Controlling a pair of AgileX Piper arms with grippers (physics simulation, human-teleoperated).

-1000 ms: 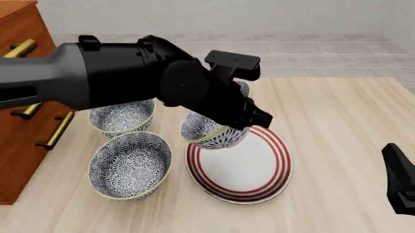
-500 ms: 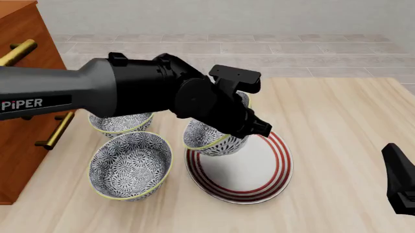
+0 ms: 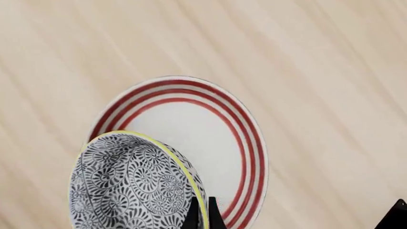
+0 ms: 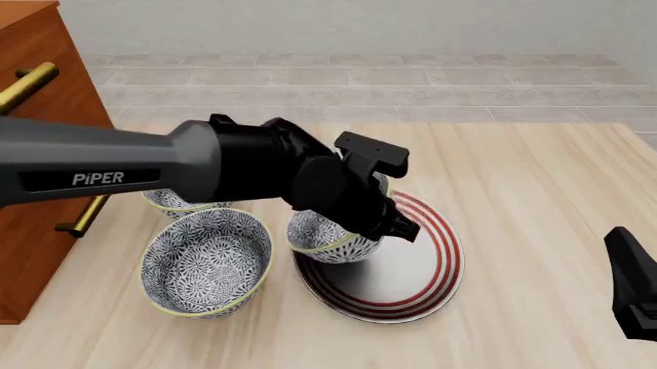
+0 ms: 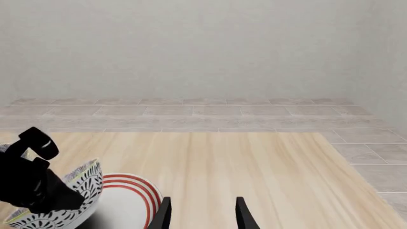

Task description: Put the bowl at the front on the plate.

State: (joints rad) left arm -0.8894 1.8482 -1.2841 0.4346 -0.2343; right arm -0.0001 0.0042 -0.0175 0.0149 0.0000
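1. Under the left end effector [image 4: 382,219]: the bowl [image 4: 326,237], white with a dense dark floral pattern and a thin yellow-green rim, pinched at its rim. In the left wrist view two dark fingertips [image 3: 212,215] close on either side of the rim of the bowl [image 3: 130,188]. The bowl is tilted and sits over the left part of the plate; whether its base touches the plate cannot be told.
2. Directly beneath and to the right of the left end effector: the plate [image 4: 426,261], large, round, white with concentric red rings at the rim, lying flat on the desk [image 4: 534,200]. In the left wrist view the plate [image 3: 210,133] is partly covered by the bowl.
3. To the left of the left end effector, nearer the front edge: a second bowl [image 4: 205,261] of the same pattern, upright on the desk, just beside the plate.
4. Farther left and behind the left arm: a third bowl [image 4: 180,204], mostly hidden by the arm.
5. At the far left: a wooden cabinet [image 4: 41,84] with brass handles.
6. Well to the right of the plate, low in the front view: the right end effector [image 5: 202,214], fingers spread apart, holding nothing, apart from every item.
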